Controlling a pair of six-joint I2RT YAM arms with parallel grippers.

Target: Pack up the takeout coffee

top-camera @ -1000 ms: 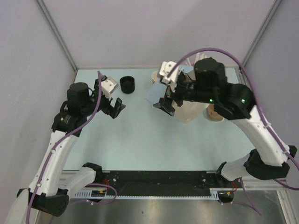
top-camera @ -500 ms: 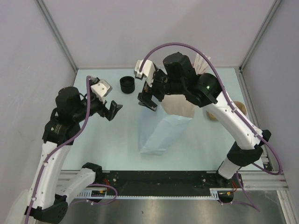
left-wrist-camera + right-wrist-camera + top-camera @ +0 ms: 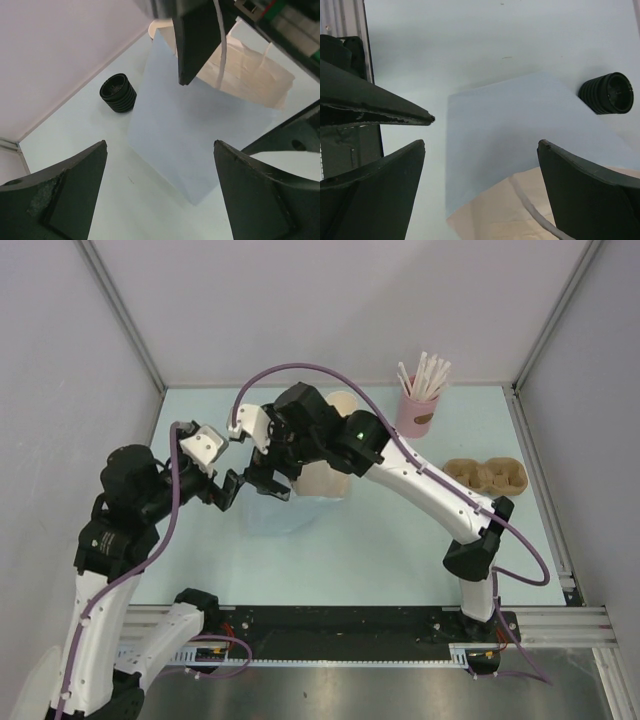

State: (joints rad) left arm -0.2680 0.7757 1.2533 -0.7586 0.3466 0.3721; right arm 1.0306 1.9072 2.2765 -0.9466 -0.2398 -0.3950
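- Takeout coffee: no lidded brown cup shows in any view, so I can't tell where it is or how it sits to either pincer. Neither pincer holds it.
- Left gripper [image 3: 228, 490]: jaws wide, empty, hovering just left of the paper bag [image 3: 285, 518].
- The bag hangs by its cord handle from the right gripper, pale blue outside, kraft lining and white cord handle showing at the mouth.
- Black lid stack [image 3: 118, 93]: near the bag's far corner, not touching it.
- Right gripper [image 3: 268, 482]: jaws wide, with the bag's cord handle hooked over it, over the bag's left part, close to the left gripper.
- Tan cup [image 3: 343, 402]: behind the right arm, partly hidden.
- Pink cup [image 3: 414, 412] and carrier [image 3: 486, 475]: well apart, far right.
- Judgement: the step looks like bag prep. Next move calls for pinching the mouth edge or cord, then standing the bag open.
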